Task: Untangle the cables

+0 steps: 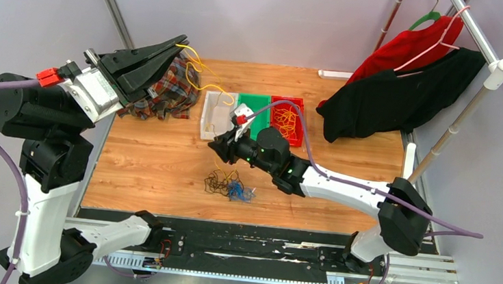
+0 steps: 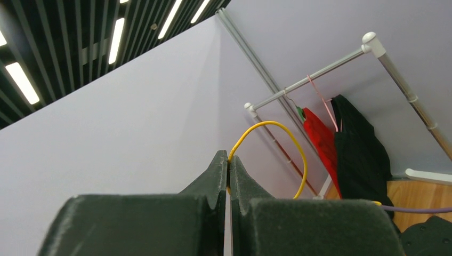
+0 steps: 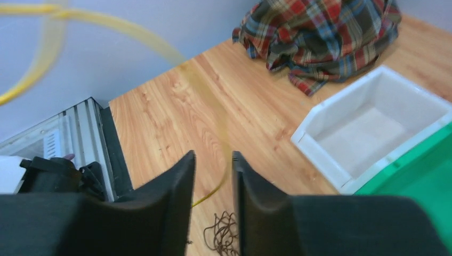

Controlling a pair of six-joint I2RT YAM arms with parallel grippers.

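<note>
My left gripper [image 1: 180, 44] is raised high at the far left and is shut on a yellow cable [image 1: 202, 65]. That cable hangs in loops down toward the white bin. In the left wrist view its fingertips [image 2: 228, 160] pinch the yellow cable [image 2: 299, 160]. A tangle of black, yellow and blue cables [image 1: 228, 185] lies on the table's near middle. My right gripper [image 1: 215, 147] hovers just above and behind the tangle, jaws a little apart. In the right wrist view [image 3: 213, 160] a blurred yellow strand [image 3: 133, 33] passes between the fingers, with dark loops [image 3: 221, 237] below.
A white bin [image 1: 208, 121], a green bin [image 1: 257, 103] and a red bin [image 1: 299, 105] holding yellow cables stand in a row at the back. A plaid cloth [image 1: 174, 90] lies at the back left. Red and black garments [image 1: 390, 92] hang from a rack at right.
</note>
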